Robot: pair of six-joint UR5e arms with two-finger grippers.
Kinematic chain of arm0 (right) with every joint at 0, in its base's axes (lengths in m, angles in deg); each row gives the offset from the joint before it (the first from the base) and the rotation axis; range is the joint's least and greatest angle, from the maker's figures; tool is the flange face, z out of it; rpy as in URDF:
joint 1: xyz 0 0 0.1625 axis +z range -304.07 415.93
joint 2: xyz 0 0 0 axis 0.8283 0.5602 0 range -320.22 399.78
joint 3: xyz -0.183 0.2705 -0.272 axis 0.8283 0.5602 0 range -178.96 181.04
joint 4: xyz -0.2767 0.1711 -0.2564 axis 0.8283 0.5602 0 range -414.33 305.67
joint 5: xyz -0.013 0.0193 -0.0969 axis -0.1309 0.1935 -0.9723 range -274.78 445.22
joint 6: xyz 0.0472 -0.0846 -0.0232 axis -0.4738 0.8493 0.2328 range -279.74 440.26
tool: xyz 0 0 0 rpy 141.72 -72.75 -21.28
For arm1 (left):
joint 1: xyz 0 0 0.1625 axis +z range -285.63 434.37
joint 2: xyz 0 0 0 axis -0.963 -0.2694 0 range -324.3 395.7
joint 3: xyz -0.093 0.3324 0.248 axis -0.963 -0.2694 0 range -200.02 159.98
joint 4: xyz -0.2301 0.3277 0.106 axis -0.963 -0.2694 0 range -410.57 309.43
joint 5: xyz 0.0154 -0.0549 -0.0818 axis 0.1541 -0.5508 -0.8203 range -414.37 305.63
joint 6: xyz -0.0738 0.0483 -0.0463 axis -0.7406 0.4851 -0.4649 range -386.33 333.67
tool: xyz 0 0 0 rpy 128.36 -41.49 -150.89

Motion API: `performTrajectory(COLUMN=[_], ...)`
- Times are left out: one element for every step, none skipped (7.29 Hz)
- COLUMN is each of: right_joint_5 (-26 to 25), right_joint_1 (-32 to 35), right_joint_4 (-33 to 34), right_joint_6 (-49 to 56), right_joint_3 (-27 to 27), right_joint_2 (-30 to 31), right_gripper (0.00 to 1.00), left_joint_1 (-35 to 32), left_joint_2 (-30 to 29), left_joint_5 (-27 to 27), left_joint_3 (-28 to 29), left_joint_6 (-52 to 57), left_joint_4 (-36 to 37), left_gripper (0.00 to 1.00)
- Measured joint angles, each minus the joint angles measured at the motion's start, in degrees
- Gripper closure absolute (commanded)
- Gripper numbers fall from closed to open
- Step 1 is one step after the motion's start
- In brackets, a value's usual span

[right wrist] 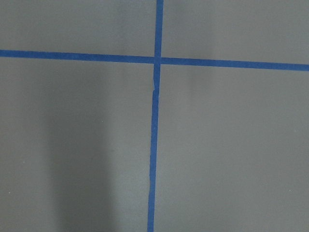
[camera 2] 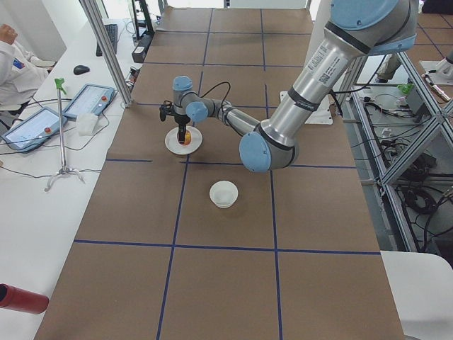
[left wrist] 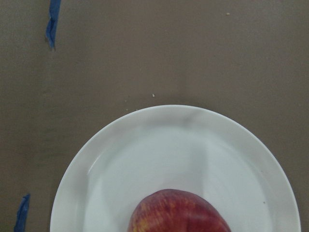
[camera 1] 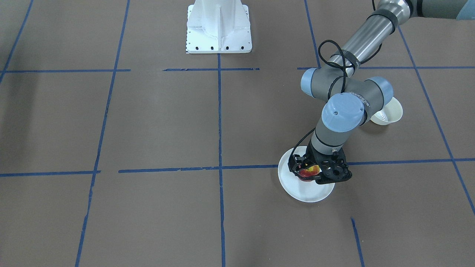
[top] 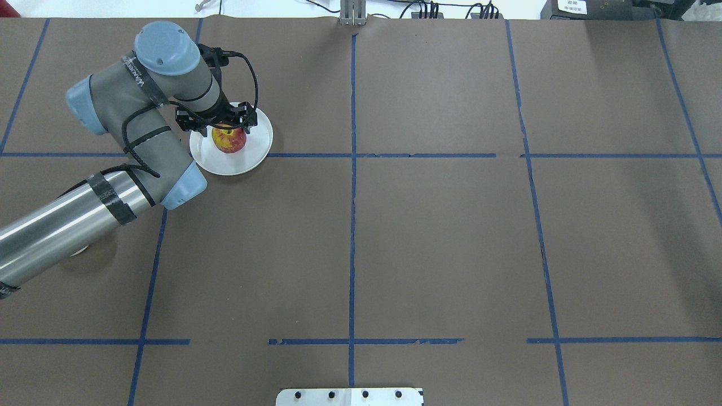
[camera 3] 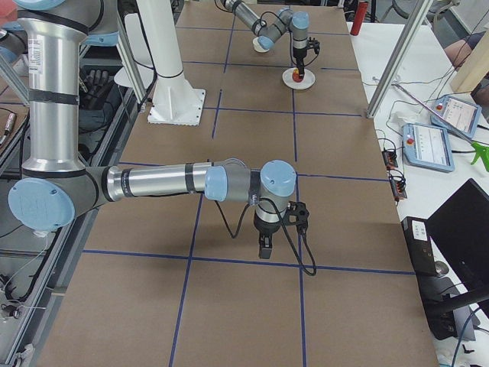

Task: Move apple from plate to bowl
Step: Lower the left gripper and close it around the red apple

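Filling the bottom centre of the left wrist view, a small round red apple (left wrist: 178,212) with yellow streaks sits on a flat round white plate (left wrist: 145,154) with a shallow raised rim. The plate's bare surface spreads above the fruit and to both sides of it.

In the overhead view the plate lies in the upper left of the frame, on a brown paper-covered table (top: 451,237) ruled into squares with blue tape (top: 352,225). One tape line passes under the plate's lower half. The apple stands near the middle of the plate, its yellow stem hollow facing up.

The black two-finger left gripper (top: 224,127) points straight down over the apple, with one of its fingers (top: 198,129) on each side of the fruit. Whether they press on the skin or stand just clear of it cannot be told from any view. The silver and grey left arm (top: 62,220) enters from the lower left edge of that frame and bends over the plate.

A small deep cream-white bowl (camera 2: 224,193) stands upright near the middle of the exterior left view, below and to the right of the plate and well apart from it. In the front-facing view it shows only in part, at the right, behind a blue-capped joint of the left arm.

The right gripper (camera 3: 263,248) shows only in the exterior right view, at lower centre. It points down above the table close to a tape line, and whether it is spread or closed cannot be told. The right wrist view holds only brown table and a cross of blue tape.
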Motion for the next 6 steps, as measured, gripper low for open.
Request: performTrajectory(right_joint_5=[0.0,0.0,0.0,0.0,0.0,0.0], right_joint_1=[0.0,0.0,0.0,0.0,0.0,0.0], right_joint_4=[0.0,0.0,0.0,0.0,0.0,0.0], right_joint_6=[0.0,0.0,0.0,0.0,0.0,0.0], right_joint_3=[0.0,0.0,0.0,0.0,0.0,0.0], right_joint_2=[0.0,0.0,0.0,0.0,0.0,0.0], right_gripper=[0.0,0.0,0.0,0.0,0.0,0.0], left_joint_1=[0.17,0.42,0.54,0.58,0.6,0.6], left_joint_2=[-0.02,-0.03,-0.04,-0.04,-0.06,-0.09], left_joint_5=[0.06,0.12,0.14,0.22,0.33,0.39], left_joint_3=[0.43,0.77,1.08,1.49,1.81,1.92], left_joint_6=[0.0,0.0,-0.03,-0.06,-0.06,-0.03], left_joint_4=[-0.14,-0.2,-0.39,-0.92,-1.45,-1.68], left_gripper=[0.0,0.01,0.09,0.48,0.9,1.0])
